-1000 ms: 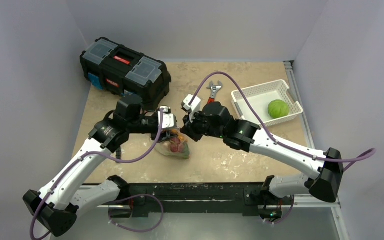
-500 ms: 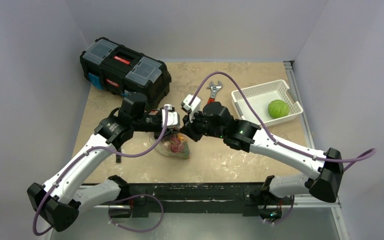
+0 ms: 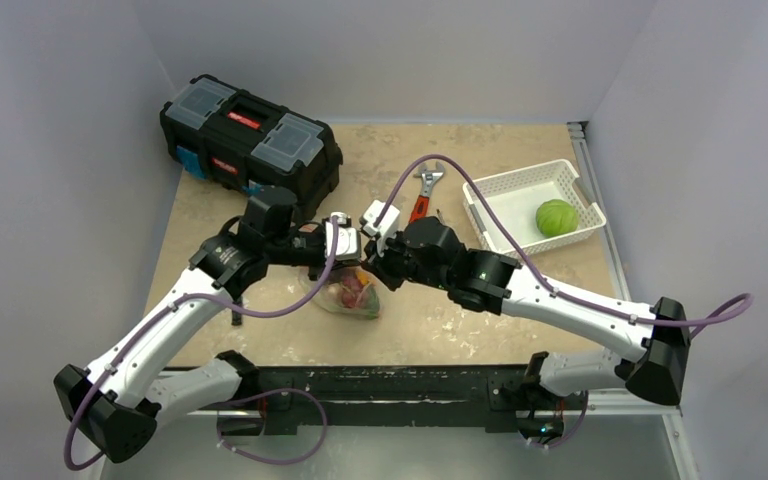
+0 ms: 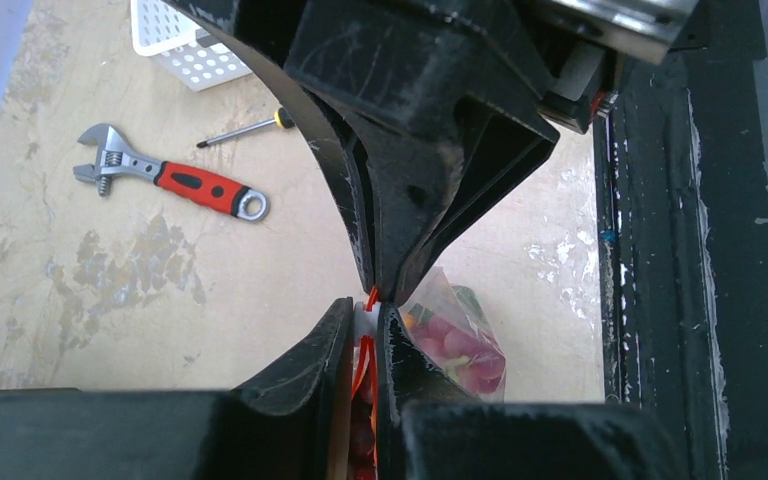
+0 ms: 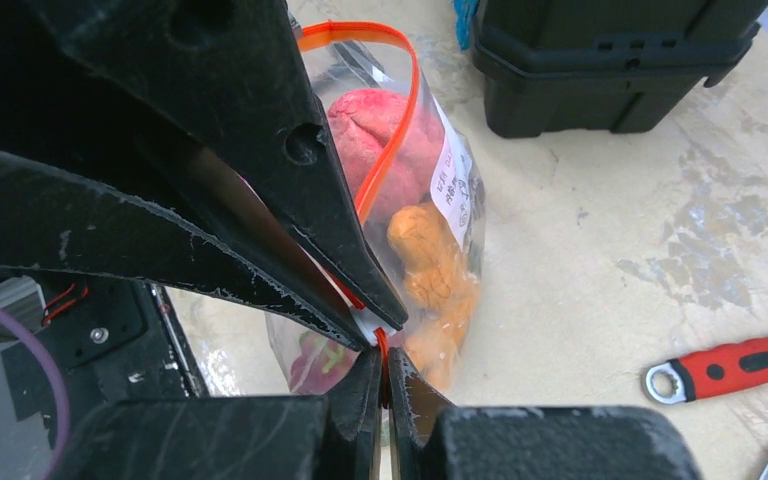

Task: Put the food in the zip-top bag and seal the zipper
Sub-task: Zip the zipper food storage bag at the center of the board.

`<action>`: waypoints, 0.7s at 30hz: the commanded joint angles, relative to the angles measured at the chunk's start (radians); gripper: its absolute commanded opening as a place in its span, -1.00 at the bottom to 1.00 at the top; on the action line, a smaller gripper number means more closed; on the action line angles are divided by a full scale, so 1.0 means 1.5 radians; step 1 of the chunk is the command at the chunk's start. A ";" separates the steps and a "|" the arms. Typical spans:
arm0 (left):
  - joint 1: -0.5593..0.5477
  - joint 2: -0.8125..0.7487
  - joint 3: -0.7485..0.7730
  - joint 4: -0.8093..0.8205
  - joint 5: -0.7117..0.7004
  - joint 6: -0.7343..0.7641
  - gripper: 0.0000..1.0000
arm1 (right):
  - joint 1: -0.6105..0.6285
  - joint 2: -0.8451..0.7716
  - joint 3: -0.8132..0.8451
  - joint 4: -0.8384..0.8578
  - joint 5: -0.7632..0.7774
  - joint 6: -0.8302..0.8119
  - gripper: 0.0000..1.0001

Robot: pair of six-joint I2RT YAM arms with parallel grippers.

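1. A clear, crinkly plastic zip-top bag (image 3: 352,296) lies on the tan table (image 3: 410,150) at the centre of the overhead view. It holds a pink-red toy fruit (image 5: 385,130), a knobbly orange toy piece (image 5: 425,250) below it, and other bits too hidden to name.
2. At upper right, a white slotted plastic basket (image 3: 520,180) holds one round green toy cabbage (image 3: 556,217).
3. The left fingers (image 4: 358,318) and the right fingers (image 5: 378,365) meet tip to tip over the bag's mouth. Each pair is pinched narrow on the thin red-orange zipper strip (image 5: 350,28), which curves in a loop beyond the pinch.
4. A white label (image 5: 450,175) on the bag carries print too small to read. The black plastic toolbox (image 3: 250,135) at upper left has a red tag, also unreadable.
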 commanded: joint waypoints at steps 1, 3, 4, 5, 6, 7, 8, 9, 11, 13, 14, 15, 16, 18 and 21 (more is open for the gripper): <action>-0.003 -0.012 0.014 0.030 -0.001 0.007 -1.00 | 0.040 -0.028 -0.011 0.046 0.072 -0.036 -1.00; -0.003 -0.015 0.012 0.034 -0.008 0.009 -1.00 | 0.044 -0.029 -0.016 0.051 0.102 -0.036 -1.00; -0.003 -0.016 0.010 0.036 -0.012 0.009 -1.00 | 0.045 -0.030 -0.019 0.052 0.122 -0.033 -1.00; -0.004 -0.018 0.009 0.037 -0.014 0.009 -1.00 | 0.045 -0.031 -0.020 0.052 0.139 -0.033 -1.00; -0.003 -0.019 0.008 0.037 -0.017 0.009 -1.00 | 0.045 -0.031 -0.021 0.049 0.156 -0.033 -1.00; -0.003 -0.021 0.007 0.038 -0.019 0.010 -1.00 | 0.045 -0.032 -0.021 0.047 0.174 -0.033 -1.00; -0.003 -0.022 0.006 0.038 -0.021 0.011 -1.00 | 0.045 -0.035 -0.025 0.048 0.191 -0.018 -1.00; -0.004 -0.022 0.006 0.037 -0.024 0.011 -1.00 | 0.045 -0.040 -0.030 0.049 0.207 -0.010 -1.00; -0.003 -0.024 0.004 0.036 -0.032 0.014 -1.00 | 0.045 -0.053 -0.043 0.053 0.237 0.003 -1.00; -0.003 -0.028 0.002 0.034 -0.042 0.020 -1.00 | 0.045 -0.070 -0.053 0.053 0.226 0.016 -1.00; -0.003 -0.029 0.000 0.034 -0.046 0.022 -1.00 | 0.045 -0.079 -0.058 0.050 0.235 0.019 -1.00; -0.004 -0.030 -0.001 0.034 -0.047 0.023 -1.00 | 0.045 -0.088 -0.065 0.050 0.238 0.022 -1.00; -0.003 -0.030 0.000 0.031 -0.048 0.024 -1.00 | 0.045 -0.094 -0.071 0.053 0.229 0.022 -1.00; -0.002 -0.033 0.002 0.027 -0.053 0.026 -1.00 | 0.045 -0.103 -0.078 0.052 0.219 0.026 -1.00; -0.002 -0.041 0.000 0.030 -0.051 0.026 -1.00 | 0.045 -0.105 -0.078 0.054 0.180 0.036 -1.00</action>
